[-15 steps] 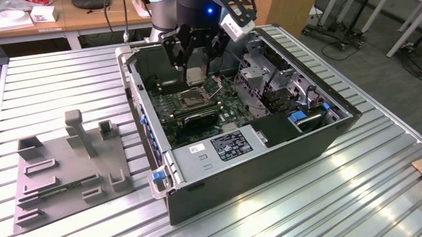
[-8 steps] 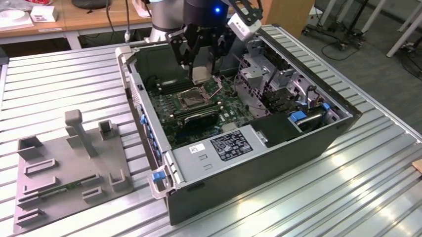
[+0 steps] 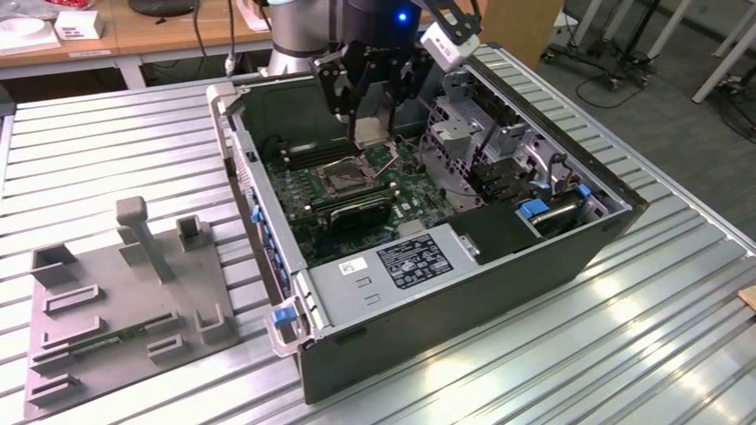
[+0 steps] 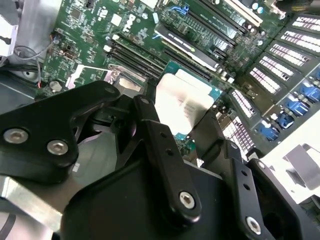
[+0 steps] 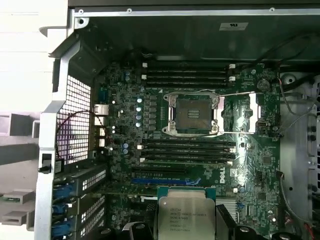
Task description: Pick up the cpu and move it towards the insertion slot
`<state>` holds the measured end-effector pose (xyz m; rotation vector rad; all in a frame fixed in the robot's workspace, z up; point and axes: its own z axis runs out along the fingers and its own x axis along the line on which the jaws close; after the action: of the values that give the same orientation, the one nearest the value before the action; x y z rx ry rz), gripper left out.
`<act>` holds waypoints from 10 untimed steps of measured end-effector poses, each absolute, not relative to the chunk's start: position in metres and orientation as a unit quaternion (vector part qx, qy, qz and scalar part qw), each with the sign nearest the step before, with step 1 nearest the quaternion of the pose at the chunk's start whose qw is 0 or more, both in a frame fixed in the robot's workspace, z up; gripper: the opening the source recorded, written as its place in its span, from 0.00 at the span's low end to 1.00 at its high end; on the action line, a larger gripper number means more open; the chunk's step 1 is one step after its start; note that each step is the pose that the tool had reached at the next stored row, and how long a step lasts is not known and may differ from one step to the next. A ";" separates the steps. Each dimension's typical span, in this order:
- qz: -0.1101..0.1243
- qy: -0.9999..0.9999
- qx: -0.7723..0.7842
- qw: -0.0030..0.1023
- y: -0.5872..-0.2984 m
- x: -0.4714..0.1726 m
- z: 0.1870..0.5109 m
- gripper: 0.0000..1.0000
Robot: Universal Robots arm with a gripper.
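Lying at the exterior view's left on the ribbed metal table (image 3: pixel 106 177): grey plastic tray (image 3: pixel 119 310), with upright posts and rectangular pockets, a thin green memory stick (image 3: pixel 112 339) resting in one pocket. Sitting right of the tray, well apart from it: open computer case (image 3: pixel 497 266), side panel off, green motherboard (image 3: pixel 343 199) showing inside. Hanging over the far part of the case in the exterior view: black gripper (image 3: pixel 372 131), reaching down from the arm, clamping the cpu (image 3: pixel 371 130) by its edges, fingers closing on it from either side. Holding above the board, not touching it, just beside and above the insertion slot (image 3: pixel 345 172). In the second wrist view: black fingers (image 4: pixel 165 150) pressing both sides of the cpu (image 4: pixel 185 102), silvery top facing the camera, green rim showing at its edge, motherboard (image 4: pixel 90 30) lying beyond. In the first wrist view: insertion slot (image 5: pixel 192 114) sitting mid-board, dark centre exposed, silver frame around it, bracket swung open beside it, long black RAM slots (image 5: pixel 187 75) running on both sides; cpu (image 5: pixel 186 215) hanging near the camera, apart from the slot, level with the board as far as can be told.
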<state>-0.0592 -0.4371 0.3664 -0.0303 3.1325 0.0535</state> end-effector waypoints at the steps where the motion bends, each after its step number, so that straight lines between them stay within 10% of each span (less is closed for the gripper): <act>1: 0.017 1.000 -0.010 0.004 -0.437 -0.058 0.366 0.54; 10: 0.017 1.000 -0.010 0.004 -0.413 -0.056 0.365 0.54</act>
<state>-0.0557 -0.4129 0.3646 -0.0301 3.1325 0.0535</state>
